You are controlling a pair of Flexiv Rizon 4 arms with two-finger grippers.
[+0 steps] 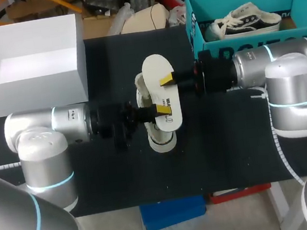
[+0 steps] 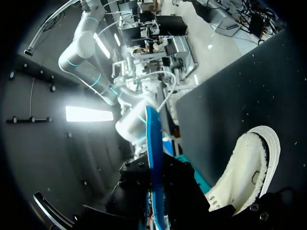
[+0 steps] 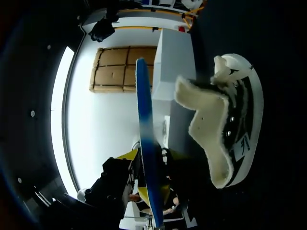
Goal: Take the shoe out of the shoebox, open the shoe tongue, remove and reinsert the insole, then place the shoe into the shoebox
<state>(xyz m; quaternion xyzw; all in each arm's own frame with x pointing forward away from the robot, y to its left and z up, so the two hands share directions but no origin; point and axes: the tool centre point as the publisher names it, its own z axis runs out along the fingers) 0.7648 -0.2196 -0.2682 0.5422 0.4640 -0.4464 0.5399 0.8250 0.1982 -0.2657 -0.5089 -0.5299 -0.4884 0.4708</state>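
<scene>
A white insole (image 1: pixel 157 68) with a blue underside hangs level above the table's middle. My left gripper (image 1: pixel 163 109) is shut on its near part, and in the left wrist view the insole (image 2: pixel 152 153) runs edge-on into the left gripper (image 2: pixel 156 208). My right gripper (image 1: pixel 167 80) is at the insole's far part. In the right wrist view its yellow fingertips (image 3: pixel 130 156) stand on either side of the insole (image 3: pixel 144 120) with a small gap, so the right gripper (image 3: pixel 149 155) is open. The white and black shoe (image 1: pixel 160 140) (image 2: pixel 249 167) (image 3: pixel 225 129) lies on the black mat below.
An open white shoebox (image 1: pixel 30 92) stands at the back left. A teal box (image 1: pixel 213 49) at the back right holds another shoe (image 1: pixel 249 20). The right arm's silver link (image 1: pixel 272 61) lies in front of the teal box.
</scene>
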